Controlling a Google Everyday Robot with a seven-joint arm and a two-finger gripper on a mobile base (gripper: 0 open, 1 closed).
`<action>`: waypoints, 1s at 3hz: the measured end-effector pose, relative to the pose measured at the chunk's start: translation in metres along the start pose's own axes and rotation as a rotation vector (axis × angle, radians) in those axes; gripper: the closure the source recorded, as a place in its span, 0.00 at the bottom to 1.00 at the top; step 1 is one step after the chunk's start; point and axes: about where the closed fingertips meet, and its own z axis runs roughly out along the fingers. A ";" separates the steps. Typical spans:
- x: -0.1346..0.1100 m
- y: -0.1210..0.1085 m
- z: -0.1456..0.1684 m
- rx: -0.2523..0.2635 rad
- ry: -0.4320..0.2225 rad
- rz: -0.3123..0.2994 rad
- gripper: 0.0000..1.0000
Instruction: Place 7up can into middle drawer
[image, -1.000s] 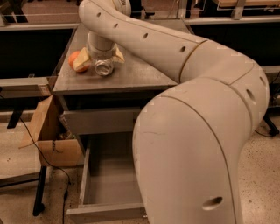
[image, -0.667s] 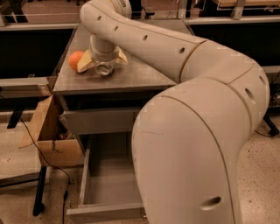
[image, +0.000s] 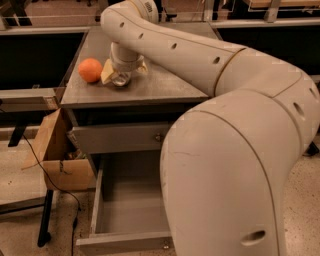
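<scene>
My gripper (image: 121, 76) hangs from the long white arm and sits low over the left part of the grey cabinet top (image: 165, 82), just right of an orange (image: 90, 70). I see the silver 7up can between the gripper's fingers. A pale yellowish finger (image: 107, 75) pokes out at each side of the gripper. The middle drawer (image: 127, 202) is pulled open at the bottom of the cabinet, its deep grey box showing nothing inside, with a small knob (image: 165, 245) on its front.
A shut grey drawer front (image: 117, 137) with a knob sits above the open drawer. A cardboard box (image: 60, 155) stands on the floor left of the cabinet, with a black cable and a stand leg. My arm's big elbow fills the right foreground.
The gripper has shifted slightly on the cabinet top, and the orange to its left now shows more fully. The drawer stays open as before.
</scene>
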 end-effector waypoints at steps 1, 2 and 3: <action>-0.002 -0.005 -0.003 -0.004 -0.027 -0.011 0.44; -0.007 -0.007 -0.009 -0.006 -0.061 -0.019 0.67; -0.011 -0.009 -0.018 -0.003 -0.089 -0.023 0.90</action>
